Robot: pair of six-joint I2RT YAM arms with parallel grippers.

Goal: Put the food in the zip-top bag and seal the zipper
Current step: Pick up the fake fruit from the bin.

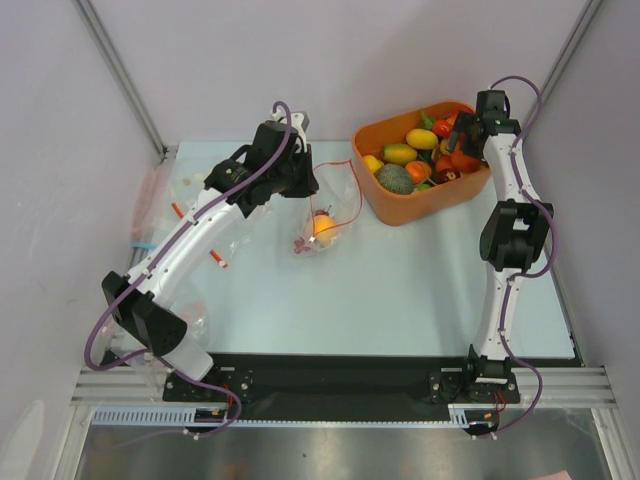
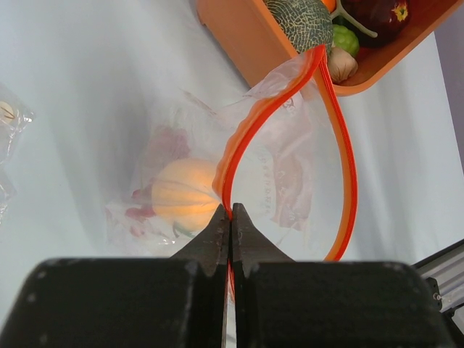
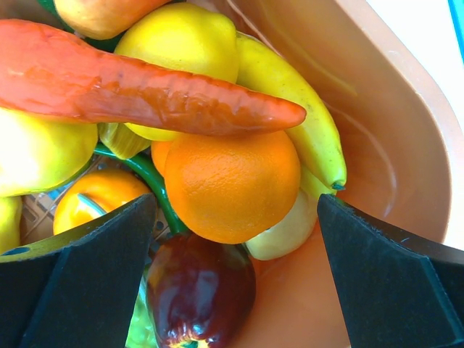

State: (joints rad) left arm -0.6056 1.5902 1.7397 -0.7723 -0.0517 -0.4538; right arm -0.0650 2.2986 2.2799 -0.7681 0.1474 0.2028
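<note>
The left gripper (image 2: pixel 230 220) is pinched tight on the zipper (image 2: pixel 250 130), holding the mouth of the zip-top bag (image 2: pixel 290 177) open in a loop; a round pale-orange fruit (image 2: pixel 185 194) lies inside the bag, on the table (image 2: pixel 87 109) near the orange tub (image 2: pixel 239 36); the right gripper (image 3: pixel 235 217) gapes wide, holding nothing, over an orange (image 3: pixel 232 174) and a carrot (image 3: pixel 145 90) in that tub.

Left gripper (image 2: pixel 230 214) pinched shut, arm stretched forward, right gripper (image 3: pixel 235 206) spread wide, pointing downward
</note>
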